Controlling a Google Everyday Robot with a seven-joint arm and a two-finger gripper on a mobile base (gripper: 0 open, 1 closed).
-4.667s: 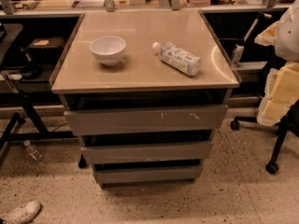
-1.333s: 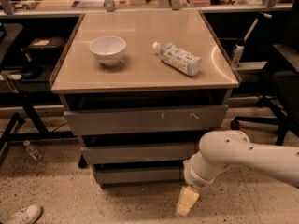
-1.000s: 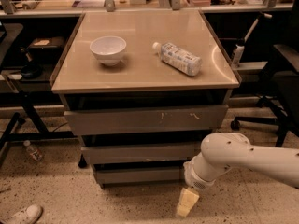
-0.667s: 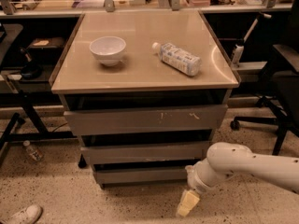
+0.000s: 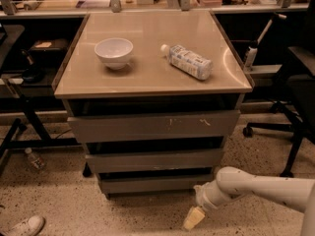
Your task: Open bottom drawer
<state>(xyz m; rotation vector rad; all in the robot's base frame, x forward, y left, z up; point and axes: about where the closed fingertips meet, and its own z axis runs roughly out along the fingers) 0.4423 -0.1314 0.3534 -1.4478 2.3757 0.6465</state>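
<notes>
Dim warm light, tabletop (image 5: pixel 147 75) glare, end effector (image 5: pixel 193 219) btm-right

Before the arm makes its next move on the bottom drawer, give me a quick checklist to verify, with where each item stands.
1. Is the bottom drawer shut and ready to pull: ok, it sits closed under the middle drawer.
2. Is the gripper on the drawer front: not ok, it hangs low by the floor, below the front's right part, apart from it.
3. Is there a handle to grab: not ok, plain front, only a dark gap above.
4. Is the bowl upright: ok.
5. Is the bottle, lying on its side, back from the front edge: ok.
6. How far the gripper stands out from the cabinet: cannot tell.
</notes>
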